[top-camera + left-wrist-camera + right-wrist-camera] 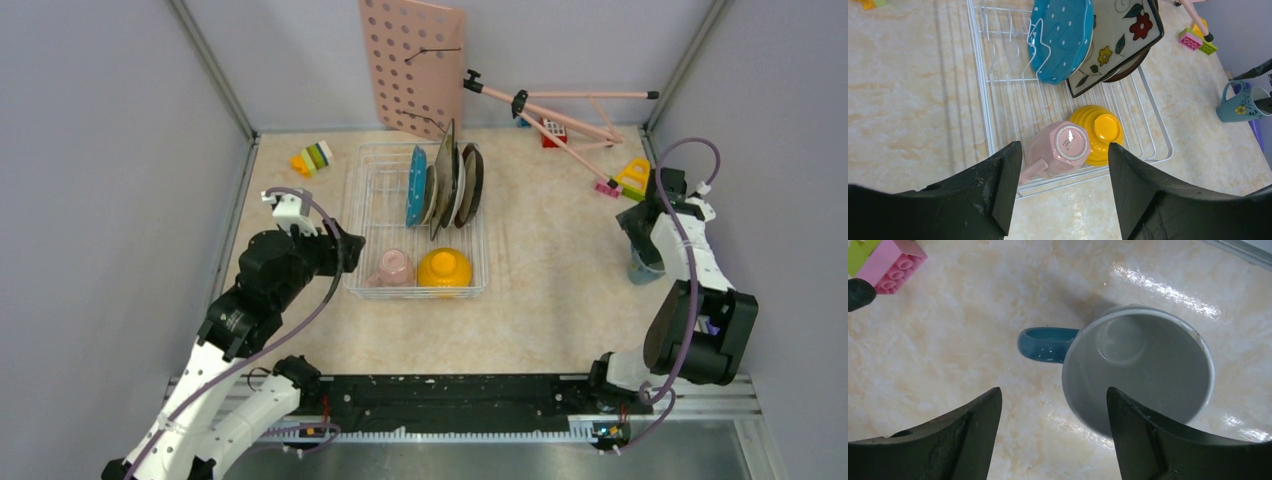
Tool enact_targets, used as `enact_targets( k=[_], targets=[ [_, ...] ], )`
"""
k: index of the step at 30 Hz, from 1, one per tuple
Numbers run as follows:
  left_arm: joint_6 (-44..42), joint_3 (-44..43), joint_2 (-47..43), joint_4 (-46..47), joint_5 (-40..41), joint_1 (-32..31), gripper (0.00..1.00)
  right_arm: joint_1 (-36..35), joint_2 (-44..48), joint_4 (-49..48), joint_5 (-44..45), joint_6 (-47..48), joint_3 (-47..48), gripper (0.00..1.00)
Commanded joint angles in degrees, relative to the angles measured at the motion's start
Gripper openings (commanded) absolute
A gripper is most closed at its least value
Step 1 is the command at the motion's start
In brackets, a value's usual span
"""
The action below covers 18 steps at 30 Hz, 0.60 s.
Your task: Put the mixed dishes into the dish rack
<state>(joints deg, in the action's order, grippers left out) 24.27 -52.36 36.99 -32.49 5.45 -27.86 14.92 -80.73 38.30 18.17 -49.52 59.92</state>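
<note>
The blue cup (1138,370) is the one dish outside the rack. It stands upright on the table at the right edge of the top view, well apart from the rack (380,190), which sits left of centre. From the right wrist it fills the right half of the frame, handle pointing left.

The step in hand looks like the pickup of this cup. The right gripper (1053,405) hangs over it with jaws wide apart and nothing between them. Its right finger overlaps the cup's near rim and its left finger is over bare table. The next move likely calls for a shift toward the cup so one finger drops inside the rim and one outside, then a closing. After that comes a carry leftward to the free space in the rack's left half.

The left gripper (1064,150) hovers at the rack's lower left corner in the top view, jaws open and empty.

Count:
- Dishes: eight, seven of them racked.
- Standing in the prongs: five, among them a teal dish (1060,37), a floral plate (1120,40) and a brown plate (1120,75).
- Upside down at the rack's front: two, a pink cup (1060,147) and a bowl (1098,132).
- Rack: one.
- Pegboard (415,70): one, at top centre.
- Block clusters: three, at upper left (312,158), upper centre-right (553,132) and right (630,178).
</note>
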Motion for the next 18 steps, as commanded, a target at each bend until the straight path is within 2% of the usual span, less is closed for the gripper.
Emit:
enact_targets(
  k=[1, 6, 8, 10, 12, 13, 18],
  targets=[
    [0.28, 0.88, -0.43, 1.32, 0.45, 0.13, 0.69, 0.54, -2.17, -1.24, -1.47, 0.48, -2.21, 0.74],
    [0.81, 0.80, 0.69, 1.87, -0.71, 0.09, 0.69, 0.53, -3.10, -3.67, -3.65, -0.11, -5.90, 0.70],
    [1.14, 0.55, 1.19, 2.05, -1.15, 0.08, 0.68, 0.51, -2.73, -4.99, -4.99, -0.42, -7.43, 0.62],
    [1.44, 0.58, 1.69, 2.48, -1.52, 0.14, 0.68, 0.55, -2.11, -5.73, -5.95, -0.28, -8.40, 0.44],
    [1.64, 0.50, 1.97, 2.65, -1.83, 0.14, 0.68, 0.50, -0.99, -6.05, -6.85, 0.11, -8.81, 0.13],
    [1.80, 0.38, 2.14, 2.69, -1.95, 0.09, 0.68, 0.55, -0.25, -6.00, -7.18, 0.29, -8.93, 0.01],
    [2.50, 0.31, 2.84, 3.41, -2.28, 0.08, 0.68, 0.54, 2.85, -5.48, -10.97, 0.72, -8.96, 0.00]
  ],
)
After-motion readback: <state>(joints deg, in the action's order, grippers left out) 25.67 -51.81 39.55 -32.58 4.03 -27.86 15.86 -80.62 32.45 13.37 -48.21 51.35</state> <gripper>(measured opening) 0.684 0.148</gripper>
